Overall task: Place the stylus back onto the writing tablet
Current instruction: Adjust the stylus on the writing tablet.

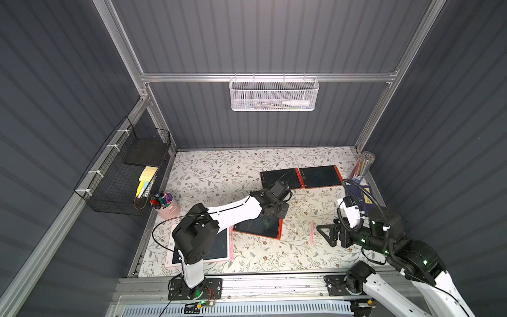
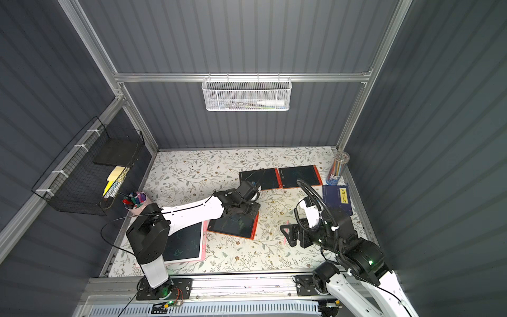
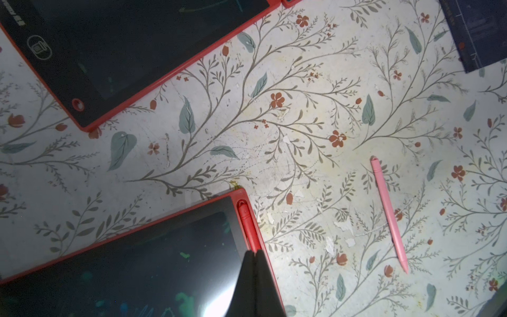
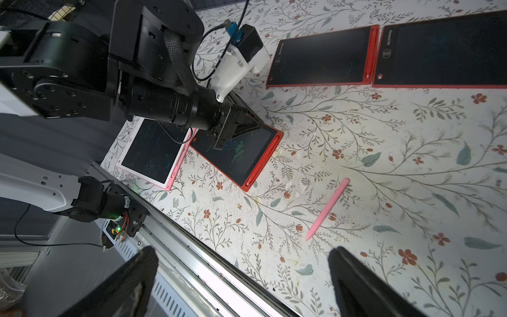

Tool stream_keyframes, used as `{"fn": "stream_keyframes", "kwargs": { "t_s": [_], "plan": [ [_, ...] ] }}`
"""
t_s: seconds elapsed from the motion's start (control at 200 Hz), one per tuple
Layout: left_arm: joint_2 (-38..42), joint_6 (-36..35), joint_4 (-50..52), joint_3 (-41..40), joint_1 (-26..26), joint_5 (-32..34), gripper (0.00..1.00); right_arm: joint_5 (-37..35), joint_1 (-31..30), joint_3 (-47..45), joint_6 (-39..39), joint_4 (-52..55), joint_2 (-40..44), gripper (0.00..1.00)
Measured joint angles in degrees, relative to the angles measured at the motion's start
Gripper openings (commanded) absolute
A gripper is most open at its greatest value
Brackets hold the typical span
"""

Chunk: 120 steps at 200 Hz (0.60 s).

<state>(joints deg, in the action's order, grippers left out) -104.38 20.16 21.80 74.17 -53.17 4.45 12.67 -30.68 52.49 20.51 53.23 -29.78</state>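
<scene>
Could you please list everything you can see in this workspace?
back tablets: two, red, side by side, far side.
middle tablet: one, red, mid-table.
front tablet: one, pink-white, near left.
loose stylus: one, pink, beside middle tablet.
docked styluses: two seen, red, in tablet edge slots.
marker cup: one, pink, left edge.
pencil tube: one, clear, far right corner.
book: one, dark blue, right edge.
mesh basket: one, white, back rail.
wire basket: one, black, left wall.
left hand: black, shut over middle tablet's stylus.
right hand: black, open, empty, near loose stylus.
</scene>
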Motion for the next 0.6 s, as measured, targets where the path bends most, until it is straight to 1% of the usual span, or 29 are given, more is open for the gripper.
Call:
{"fn": "stream_keyframes", "kwargs": {
  "t_s": [0.195,0.355,0.6],
  "plan": [
    [-2.0,-1.9,0.3,0.0,0.0,0.2,0.0,-0.1,0.0,-0.6,0.0,-0.1,0.6,0.99],
    [-2.6,-3.5,0.6,-2.6,0.0,0.2,0.0,-0.2,0.0,-0.8,0.0,-0.1,0.7,0.99],
    [-4.2,-5.6,1.0,-2.7,0.0,-0.7,0.0,-0.3,0.0,-0.8,0.0,-0.1,0.7,0.99]
  ]
}}
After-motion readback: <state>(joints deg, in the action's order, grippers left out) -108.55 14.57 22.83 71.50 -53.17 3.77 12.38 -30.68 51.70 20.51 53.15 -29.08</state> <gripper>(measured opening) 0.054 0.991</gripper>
